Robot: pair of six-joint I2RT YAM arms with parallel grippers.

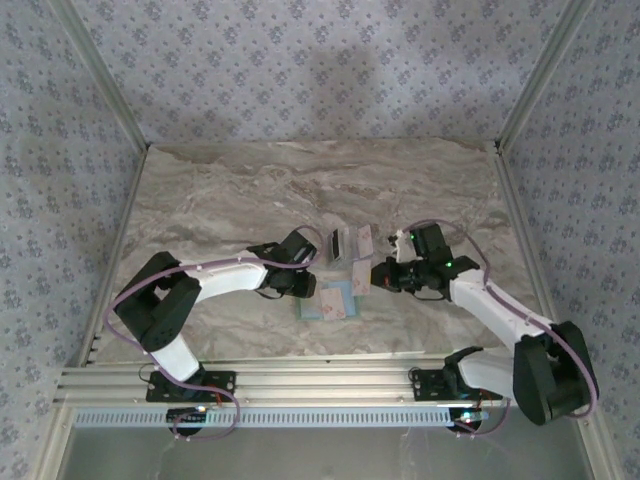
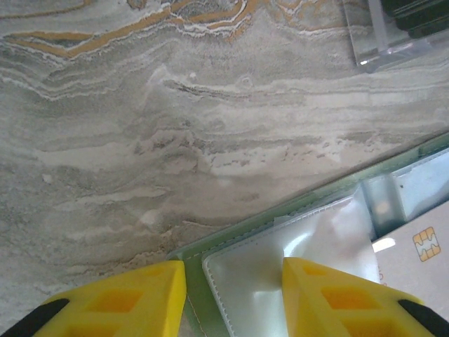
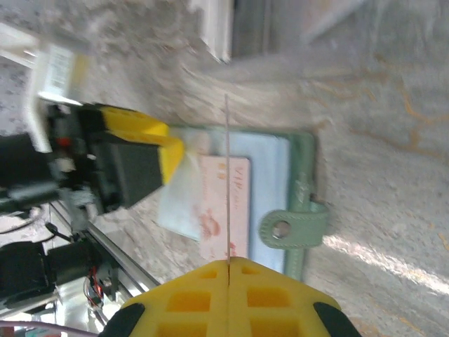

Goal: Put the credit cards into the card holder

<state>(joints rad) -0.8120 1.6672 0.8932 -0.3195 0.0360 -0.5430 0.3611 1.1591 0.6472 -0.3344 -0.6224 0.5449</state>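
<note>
Marble-patterned grey-beige surface [image 1: 220, 200], two arms reaching in towards its middle. Small flat sage-green bifold card holder [image 3: 303, 168] — lying open and flat near the centre of the surface, between the two hands, its clear plastic pockets facing up and its rounded snap tab [image 3: 295, 228] sticking out from one side. One pale card with pink-red print [image 3: 240, 200] lies in a pocket of the holder. Left hand [image 2: 233, 281]: yellow fingers spread, low over the holder, their tips on either side of the corner of a clear pocket; whether they press on it cannot be told. Right hand [image 3: 228, 270]: yellow fingers pressed together, pinching one thin pale credit card [image 1: 359, 279] on edge, upright above the open holder. Clear acrylic stand [image 1: 345, 243] — just beyond the holder, with more cards in it.
</note>
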